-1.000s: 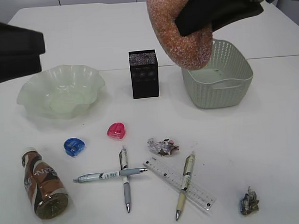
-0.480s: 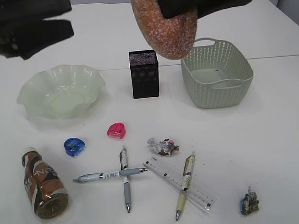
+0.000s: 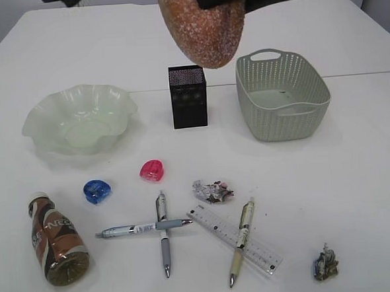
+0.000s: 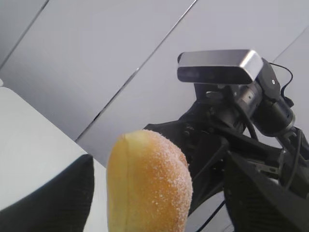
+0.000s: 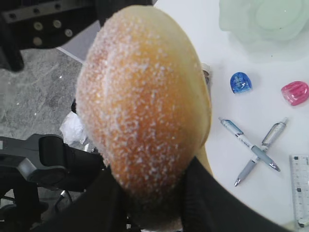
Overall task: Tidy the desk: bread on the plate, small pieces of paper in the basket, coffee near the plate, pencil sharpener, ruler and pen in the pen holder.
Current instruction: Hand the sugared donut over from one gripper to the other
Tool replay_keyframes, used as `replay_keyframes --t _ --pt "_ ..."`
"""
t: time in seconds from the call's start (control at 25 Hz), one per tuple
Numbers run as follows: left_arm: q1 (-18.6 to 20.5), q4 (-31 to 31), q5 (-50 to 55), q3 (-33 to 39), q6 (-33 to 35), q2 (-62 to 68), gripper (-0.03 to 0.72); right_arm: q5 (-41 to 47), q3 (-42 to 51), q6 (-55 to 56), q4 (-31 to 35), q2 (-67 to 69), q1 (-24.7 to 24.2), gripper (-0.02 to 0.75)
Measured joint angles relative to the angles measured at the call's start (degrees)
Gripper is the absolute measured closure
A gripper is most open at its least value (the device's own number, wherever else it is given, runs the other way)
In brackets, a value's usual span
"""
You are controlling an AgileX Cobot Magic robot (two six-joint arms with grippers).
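The bread (image 3: 204, 26) is held clamped in the right gripper (image 5: 149, 193), raised well above the desk (image 3: 356, 176) for handover toward the plate (image 3: 79, 120), while the left gripper (image 4: 159, 193) is spread wide, still short of it, not yet gripping.

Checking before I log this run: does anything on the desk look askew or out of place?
Yes: the coffee lies on its side at front left instead of standing. Two pens lie crossed, and a third rests across the ruler.
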Motion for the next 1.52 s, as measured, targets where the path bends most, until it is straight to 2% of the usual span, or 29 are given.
replay_keyframes --t 0.24,0.64,1.04,1.16,1.36,1.52 --pt "-3.4 0.0 0.0 -0.5 -0.1 1.5 0.073 0.0 0.0 -0.4 0.9 0.0 0.0 0.531" --pt "-5.9 0.0 -1.4 -0.8 -0.1 3.1 0.073 0.0 0.0 -1.1 1.5 -0.1 0.0 0.531" --pt "-8.9 0.0 -2.7 -6.2 -0.1 6.7 0.081 0.0 0.0 -1.5 1.9 -0.1 0.0 0.531" --pt "-9.0 0.0 -3.1 -6.3 -0.2 7.0 0.132 0.0 0.0 -1.6 1.9 -0.1 0.0 0.531" --pt "-9.0 0.0 -3.2 -6.4 -0.3 7.0 0.350 0.0 0.0 -1.6 1.9 -0.1 0.0 0.531" --pt "-9.0 0.0 -3.2 -6.4 -0.5 7.0 0.442 -0.2 0.0 -1.6 1.9 -0.1 0.0 0.532"
